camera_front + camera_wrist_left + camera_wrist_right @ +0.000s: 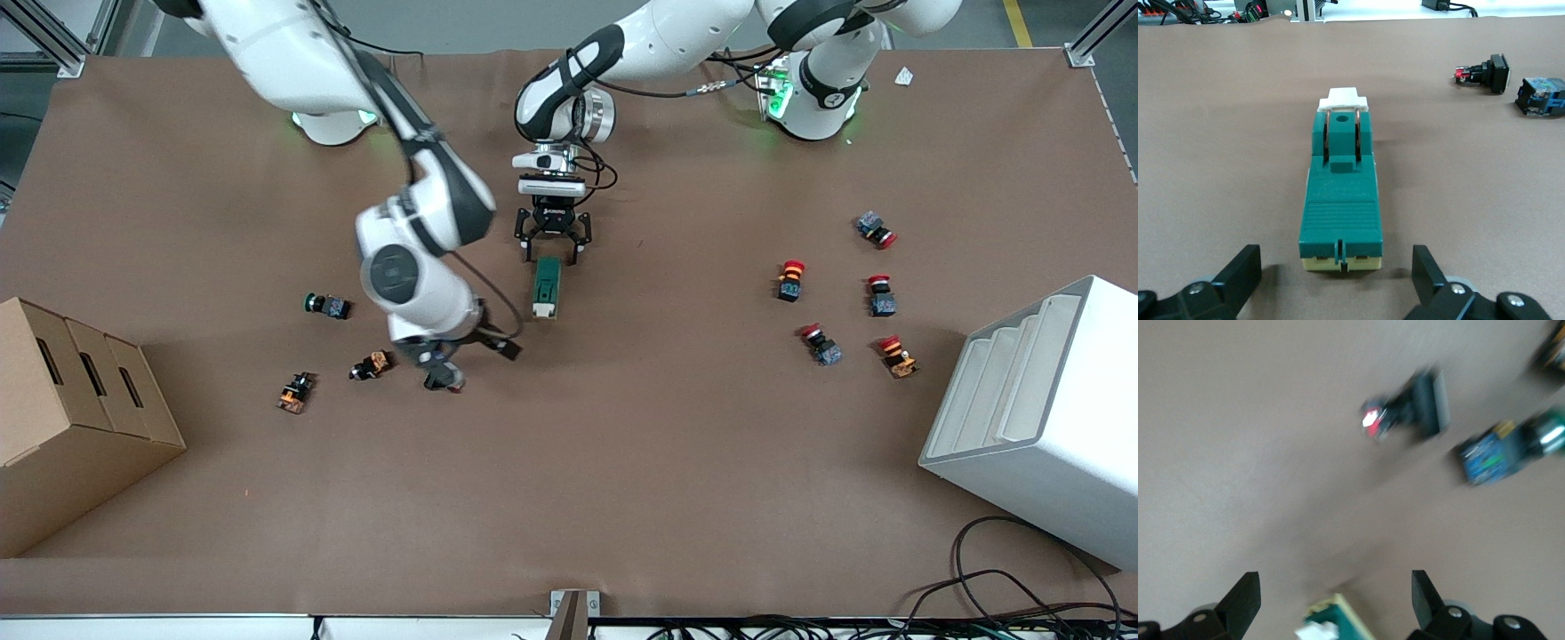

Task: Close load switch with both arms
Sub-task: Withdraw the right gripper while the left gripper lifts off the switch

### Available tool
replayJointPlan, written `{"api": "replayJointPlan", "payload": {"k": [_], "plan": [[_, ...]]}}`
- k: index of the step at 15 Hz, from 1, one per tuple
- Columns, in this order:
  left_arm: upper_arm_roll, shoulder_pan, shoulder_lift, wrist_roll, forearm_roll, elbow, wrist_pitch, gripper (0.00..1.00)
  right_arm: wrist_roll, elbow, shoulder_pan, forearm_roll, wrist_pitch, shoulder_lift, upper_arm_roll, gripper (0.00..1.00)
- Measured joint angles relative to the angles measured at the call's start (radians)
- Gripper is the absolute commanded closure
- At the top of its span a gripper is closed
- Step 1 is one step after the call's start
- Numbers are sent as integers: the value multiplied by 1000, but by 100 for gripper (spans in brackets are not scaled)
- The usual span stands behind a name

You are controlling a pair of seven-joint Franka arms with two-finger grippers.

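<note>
The load switch (547, 286) is a dark green block with a white lever piece at the end nearer the front camera, and it lies flat mid-table. My left gripper (552, 244) is open, low over the switch's other end. In the left wrist view the switch (1341, 193) lies lengthwise ahead of the left gripper (1337, 261), whose jaws stand apart and clear of it. My right gripper (467, 348) hangs beside the switch, toward the right arm's end of the table. In the blurred right wrist view the right gripper (1336, 585) is open, and the switch's white end (1331, 623) shows between its jaws.
A black push-button with a red light (444, 380) lies under the right hand, with orange push-buttons (372, 364) and a green one (327, 305) close by. Several red-capped push-buttons (789, 277) lie toward the left arm's end. A cardboard box (71, 400) and a white rack (1040, 418) stand at the table's ends.
</note>
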Motion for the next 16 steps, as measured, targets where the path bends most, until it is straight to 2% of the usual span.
{"api": "replayJointPlan", "payload": {"k": [2, 8, 11, 16], "plan": [[-2, 1, 0, 16, -14, 7, 3, 1, -182, 1, -95, -13, -123, -74, -2, 0], [-19, 7, -10, 82, -150, 94, 22, 1, -623, 5, -323, -173, -387, -234, -3, 0], [-35, 7, -52, 156, -292, 142, 22, 1, -754, 67, -387, -229, -525, -279, -3, 0], [-37, 20, -172, 379, -593, 214, 20, 1, -853, 195, -473, -240, -662, -287, -2, 0]]}}
